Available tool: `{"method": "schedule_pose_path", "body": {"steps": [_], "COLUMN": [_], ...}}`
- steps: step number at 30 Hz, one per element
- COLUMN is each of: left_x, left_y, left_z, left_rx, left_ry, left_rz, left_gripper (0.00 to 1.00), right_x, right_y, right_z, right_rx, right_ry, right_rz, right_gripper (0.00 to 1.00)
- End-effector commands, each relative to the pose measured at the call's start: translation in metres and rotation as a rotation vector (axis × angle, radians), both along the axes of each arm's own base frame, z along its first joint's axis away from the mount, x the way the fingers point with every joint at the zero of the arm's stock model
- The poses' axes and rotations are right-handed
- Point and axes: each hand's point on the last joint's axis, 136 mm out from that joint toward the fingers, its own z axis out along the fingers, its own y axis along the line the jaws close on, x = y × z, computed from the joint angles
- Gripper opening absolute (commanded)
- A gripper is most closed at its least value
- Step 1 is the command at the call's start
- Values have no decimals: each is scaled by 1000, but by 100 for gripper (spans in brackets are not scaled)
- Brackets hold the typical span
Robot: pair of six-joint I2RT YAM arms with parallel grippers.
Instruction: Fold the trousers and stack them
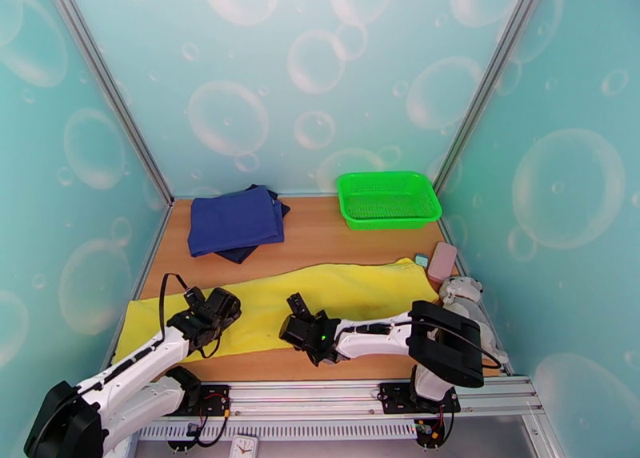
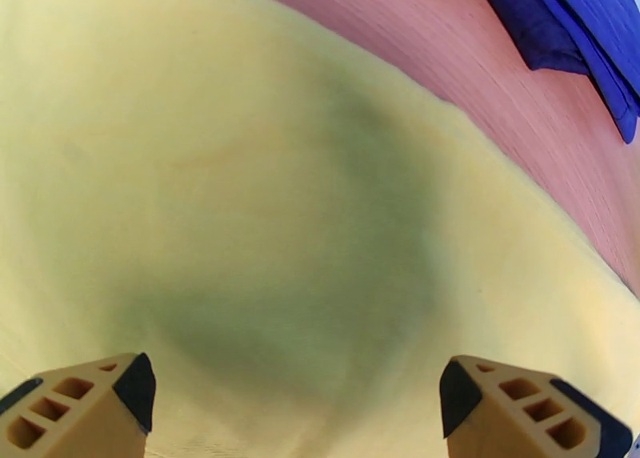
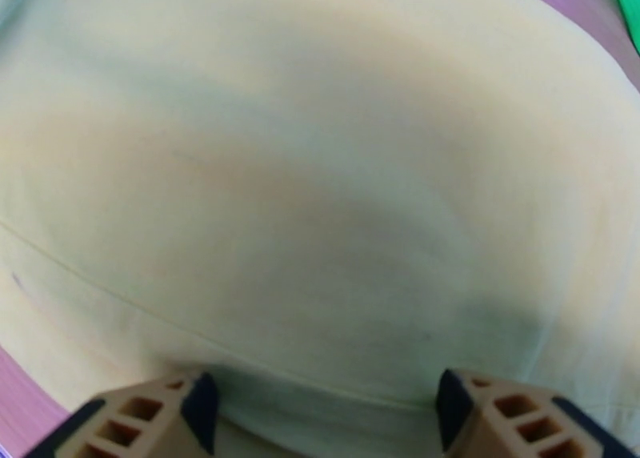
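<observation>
The trousers (image 1: pixel 336 291) lie lengthwise from left to right, directly under both claws. The left gripper (image 2: pixel 296 399) and right gripper (image 3: pixel 328 403) stand wide and, it seems, hold nothing.

The wooden surface (image 1: pixel 320 239) carries the yellow trousers (image 1: pixel 360 287), spread flat across its near half from the left edge to the right. Navy cloths (image 1: pixel 234 221) lie in the far left corner, a green basket (image 1: pixel 392 223) in the far right corner, and a pink block (image 1: pixel 442 263) by the right edge.
</observation>
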Motion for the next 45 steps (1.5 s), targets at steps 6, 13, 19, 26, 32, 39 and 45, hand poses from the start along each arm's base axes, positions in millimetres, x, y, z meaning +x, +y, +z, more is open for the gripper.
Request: {"method": "schedule_pose_path", "body": {"steps": [6,13,19,26,32,39,45], "left_x": [-17,-17,-18,-16,-17,-16,-19], "left_y": [46,49,51,46,46,45,49], "left_z": [-2,-2,-1,-10,-13,-14,-14], "left_rx": [86,36,39,19,24,20,24], "left_ry": [-27,-87,-90,-88,-83,-83,-83], "left_rz": [237,242,240,221,216,207,236], "left_gripper": [99,99,99,99,99,99,99], "right_x": [-15,-19,-23,-17,-10,-4,-2], "right_y": [0,3,8,9,13,15,18], "right_z": [11,5,-4,-2,4,6,20], "right_rx": [19,12,-11,-32,-37,-50,-37], "right_ry": [37,53,86,63,44,38,5], "right_rz": [50,62,81,69,69,67,67], "right_gripper": [73,58,55,41,32,18,0]}}
